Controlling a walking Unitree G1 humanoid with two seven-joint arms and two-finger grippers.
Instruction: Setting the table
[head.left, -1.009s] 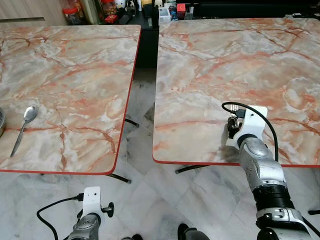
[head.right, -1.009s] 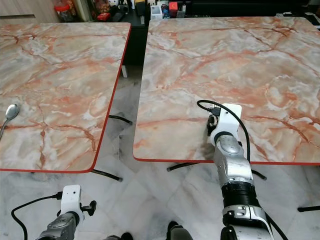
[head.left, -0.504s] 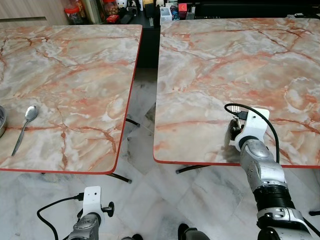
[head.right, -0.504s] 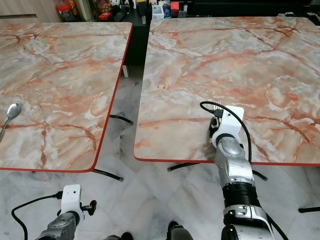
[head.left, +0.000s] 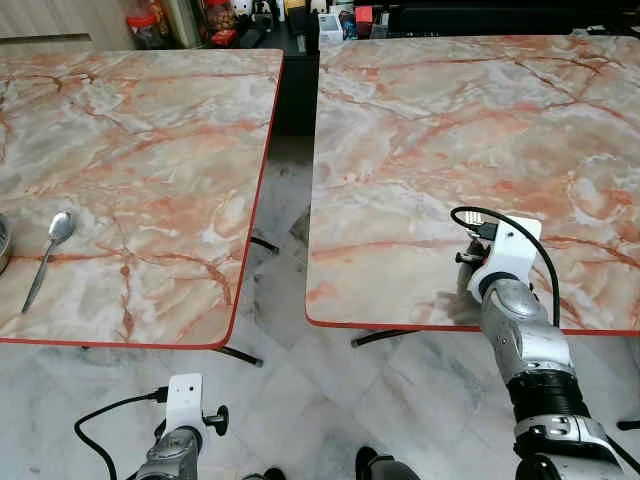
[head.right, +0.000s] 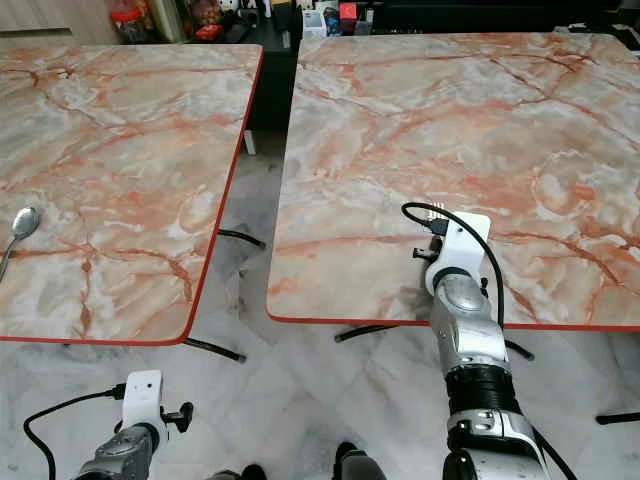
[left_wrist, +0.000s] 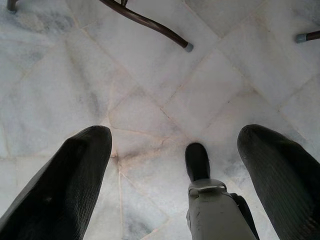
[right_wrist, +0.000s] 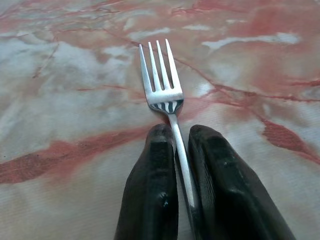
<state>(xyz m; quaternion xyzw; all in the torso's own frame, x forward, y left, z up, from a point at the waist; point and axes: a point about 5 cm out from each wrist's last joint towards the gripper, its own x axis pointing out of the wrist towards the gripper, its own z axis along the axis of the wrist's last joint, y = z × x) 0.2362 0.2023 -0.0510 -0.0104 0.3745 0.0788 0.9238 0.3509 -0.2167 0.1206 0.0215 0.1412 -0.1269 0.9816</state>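
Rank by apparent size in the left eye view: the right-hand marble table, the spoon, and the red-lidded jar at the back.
1. Right-hand marble table, by far the largest.
2. Spoon.
3. Red-lidded jar, which looks smaller, though it stands farther from the camera, so its true size against the spoon is unsure.

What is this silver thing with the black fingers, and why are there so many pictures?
It is a robot shaped a bit like a person, and it is setting the table. Two pictures come from cameras in its head, looking down. They show two marble tables, with floor between them. A spoon lies on the left table. The robot's right arm reaches over the near edge of the right table.

The other two pictures come from small cameras on its wrists. Each arm ends in an end effector with two black fingers. The right end effector pinches the handle of a fork, just above or on the table; I cannot tell which. The left end effector hangs low with its fingers spread, holding nothing. Below it you see the floor and the robot's foot.
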